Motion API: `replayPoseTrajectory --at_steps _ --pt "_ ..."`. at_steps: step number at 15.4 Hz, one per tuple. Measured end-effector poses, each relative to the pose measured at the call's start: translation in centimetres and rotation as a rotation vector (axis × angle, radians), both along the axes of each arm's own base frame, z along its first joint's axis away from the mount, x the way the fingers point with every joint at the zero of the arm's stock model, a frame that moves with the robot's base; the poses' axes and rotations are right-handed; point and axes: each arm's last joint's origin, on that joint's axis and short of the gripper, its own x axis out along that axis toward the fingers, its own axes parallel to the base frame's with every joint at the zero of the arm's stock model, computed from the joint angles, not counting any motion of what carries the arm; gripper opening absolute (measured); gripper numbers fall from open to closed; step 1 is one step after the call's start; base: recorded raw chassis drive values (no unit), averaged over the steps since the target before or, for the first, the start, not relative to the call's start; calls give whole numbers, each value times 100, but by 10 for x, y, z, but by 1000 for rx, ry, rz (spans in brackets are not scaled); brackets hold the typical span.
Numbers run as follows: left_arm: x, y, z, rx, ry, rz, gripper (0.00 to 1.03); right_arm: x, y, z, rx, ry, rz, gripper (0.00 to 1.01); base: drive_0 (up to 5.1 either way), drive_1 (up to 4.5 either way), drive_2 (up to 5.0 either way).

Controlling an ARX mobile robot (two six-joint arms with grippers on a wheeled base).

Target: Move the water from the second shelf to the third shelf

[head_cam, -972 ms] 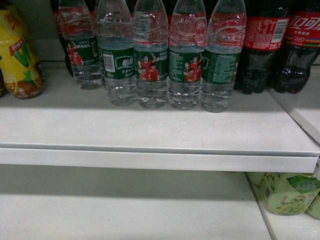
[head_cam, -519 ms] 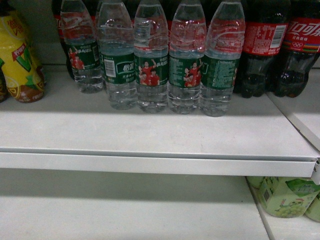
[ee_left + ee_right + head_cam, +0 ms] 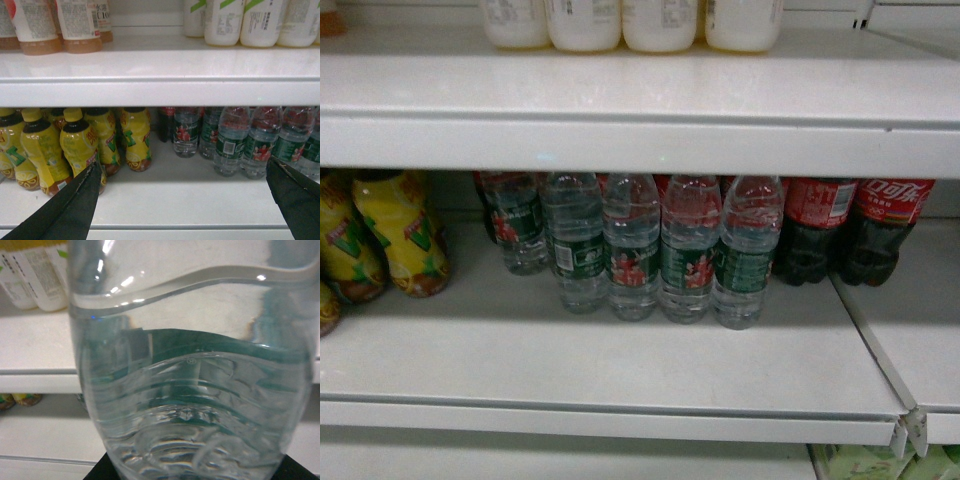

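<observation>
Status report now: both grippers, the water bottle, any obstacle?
Left gripper open, empty. Water bottle fills the right wrist view, apparently held; right gripper state unclear. No obstacle seen.

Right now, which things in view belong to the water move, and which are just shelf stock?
Job:
- water bottle filling the right wrist view
- row of water bottles on the shelf

Just about:
- yellow bottles
- cola bottles
- white bottles on the shelf above
- left gripper, open, holding nothing
</observation>
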Motion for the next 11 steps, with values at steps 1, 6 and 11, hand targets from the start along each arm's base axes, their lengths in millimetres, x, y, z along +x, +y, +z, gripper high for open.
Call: replayPoseTrajectory --at_steps 1,6,11 --pt "0 0 0 0 1 -1 98 0 0 0 1 -1 0 39 0 0 0" --pt "0 0 0 0 -2 0 98 0 0 4 6 -16 0 39 0 0 0" --pt "0 0 0 0 0 -1 98 0 0 4 3 -13 -6 39 -472 251 251"
